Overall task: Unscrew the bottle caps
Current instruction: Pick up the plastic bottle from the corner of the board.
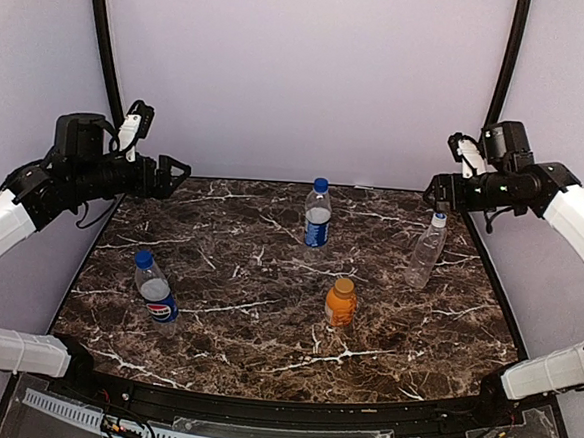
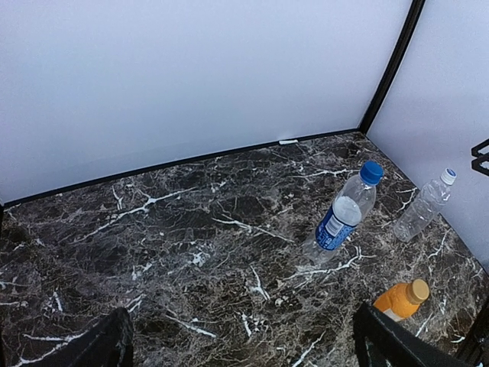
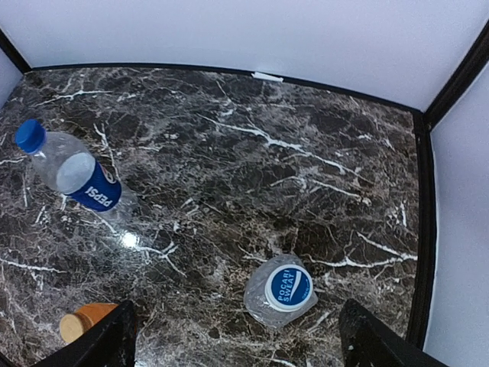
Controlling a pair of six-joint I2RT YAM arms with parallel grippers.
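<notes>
Left arm (image 1: 33, 196) reaches level inward, left gripper (image 1: 179, 174) spread wide and empty, the blue-label bottle (image 1: 317, 221) standing capped ahead of and below its fingers. Right arm (image 1: 573, 214) mirrors it, right gripper (image 1: 435, 192) spread and empty, the white cap (image 1: 438, 219) below its fingers

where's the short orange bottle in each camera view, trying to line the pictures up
Top external: the orange bottle stands slightly right of centre on the table, in its near half.
Left wrist: bottom right corner, only its upper part showing.
Right wrist: bottom left corner, cap toward the camera.
Shared landmark: the clear unlabelled bottle, visible in all three views.
</notes>
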